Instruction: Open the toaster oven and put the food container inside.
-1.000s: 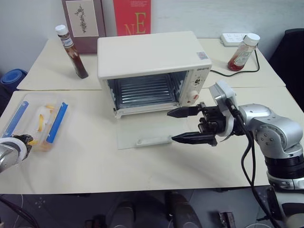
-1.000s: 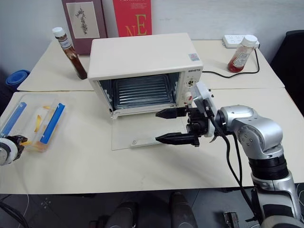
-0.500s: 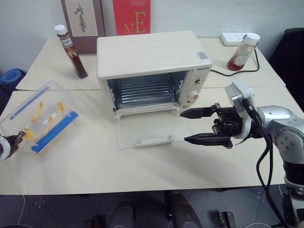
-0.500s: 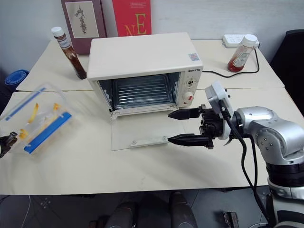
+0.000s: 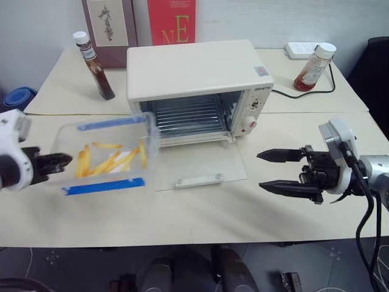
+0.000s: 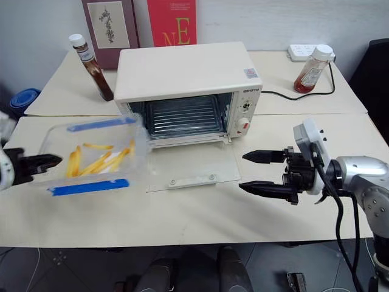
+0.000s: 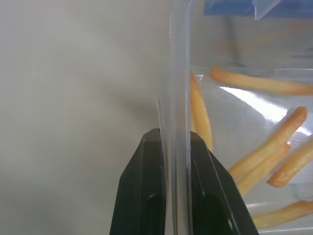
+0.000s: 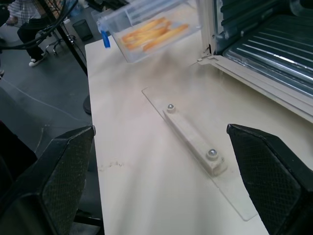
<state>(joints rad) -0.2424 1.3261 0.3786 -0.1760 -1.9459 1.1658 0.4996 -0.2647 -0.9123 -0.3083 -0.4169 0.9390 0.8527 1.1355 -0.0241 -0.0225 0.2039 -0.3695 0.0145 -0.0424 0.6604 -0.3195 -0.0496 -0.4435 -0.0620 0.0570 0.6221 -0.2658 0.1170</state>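
At the left edge of the cream table (image 5: 200, 213), the left gripper (image 5: 61, 161) reaches in slanting steeply down, pointing to the right, with its arm cut off by the frame. Its two black fingers (image 7: 146, 196) are clamped on the thin wall of the clear rectangular plastic food container with blue side clips (image 5: 106, 161), one finger on each side of the rim. The container hangs above the table, tilted, and its far corner is just beside the left front corner of the cream-white boxy toaster oven (image 5: 197, 76). Yellow-orange food strips (image 5: 109, 161) lie inside it.

The oven stands near the middle of the table toward the back edge. Its glass door (image 5: 200, 170) lies flat open on the table, with the white bar handle (image 5: 199, 180) facing up, and the wire rack (image 5: 188, 112) is visible inside.

Near the right edge, the right gripper (image 5: 276, 170) points to the left, almost level, above the table and apart from the door. Its fingers are spread wide and grasp nothing. Its forearm is partly cut off by the frame.
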